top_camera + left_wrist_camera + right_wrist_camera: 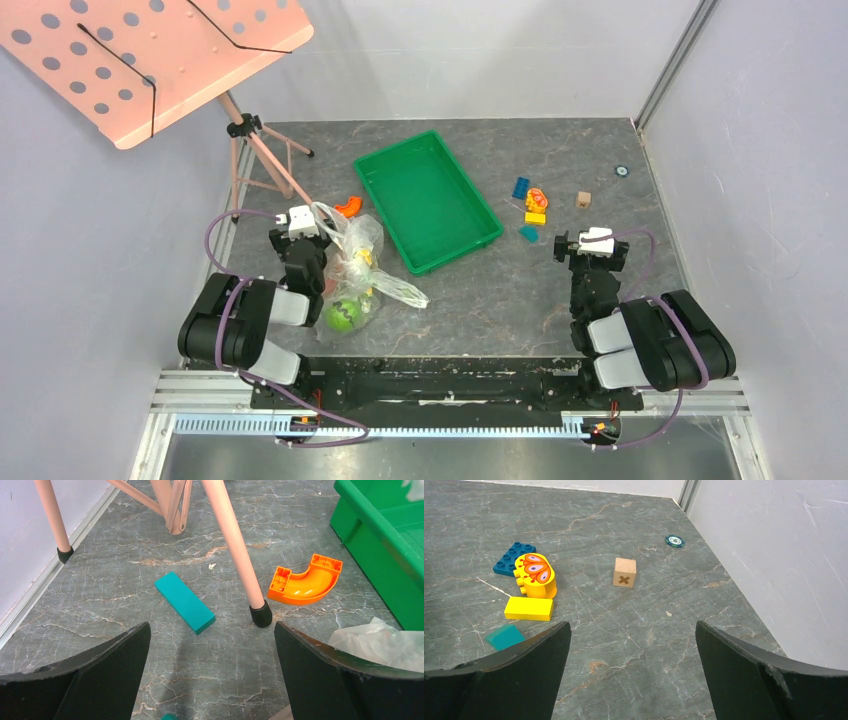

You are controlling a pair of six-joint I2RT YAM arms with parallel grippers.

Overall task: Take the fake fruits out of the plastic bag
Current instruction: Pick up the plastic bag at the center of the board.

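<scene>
The clear, crinkly plastic bag [372, 262] is lying toward the surface's [520, 300] near-left corner, enclosing the small plastic fake fruits [344, 316]. The left pincer [300, 220] is hovering released beside it, ready for grasping; the right pincer [592, 240] is standing released, well apart.

My left arm [228, 322] and right arm [668, 345] are black with pale grey covers. Both carry looping purple cables [209, 240]; the jaws are matt black.
</scene>
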